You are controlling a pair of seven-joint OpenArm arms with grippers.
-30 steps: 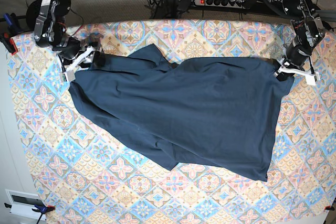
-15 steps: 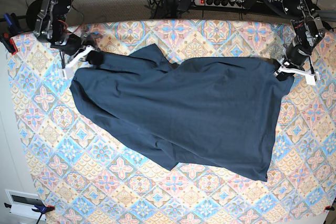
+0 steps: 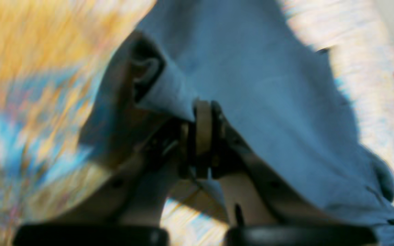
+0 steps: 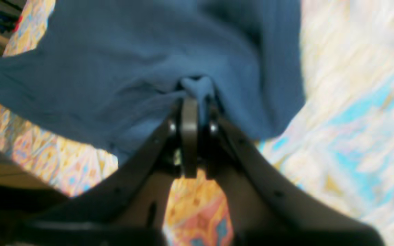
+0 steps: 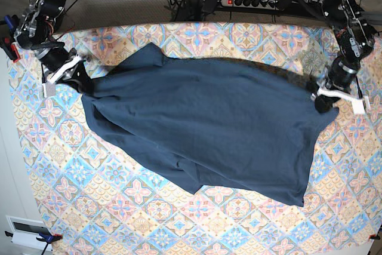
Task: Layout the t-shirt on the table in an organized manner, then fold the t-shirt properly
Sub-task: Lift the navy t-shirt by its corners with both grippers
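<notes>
Right gripper point(image 4: 197, 102), at the left of the base view, is clamped on a bunched fold of the t-shirt point(image 5: 209, 129); the wrist view shows cloth pinched between its closed jaws. Left gripper point(image 3: 202, 112), at the right of the base view, is likewise closed on an edge of the same garment, with fabric draped over and beyond its tips. Between the two grips the upper edge of the t-shirt runs as an uneven line across the table point(image 5: 137, 192), peaking near the right gripper and then sloping down to the left one. This line gives the long axis of the garment, which lies left to right in the base view. From each gripper the body of the cloth extends inward toward the table centre and downward toward the near edge. The lower portion rests on the table, skewed, with one corner reaching toward the lower right and rumpled folds at the lower left. Neither arm is nearer to the bulk of the cloth; each holds one end of the upper edge. The coming move appears to depend on the two ends being kept apart along this axis. No brand, label or legible writing can be made out in any view.
</notes>
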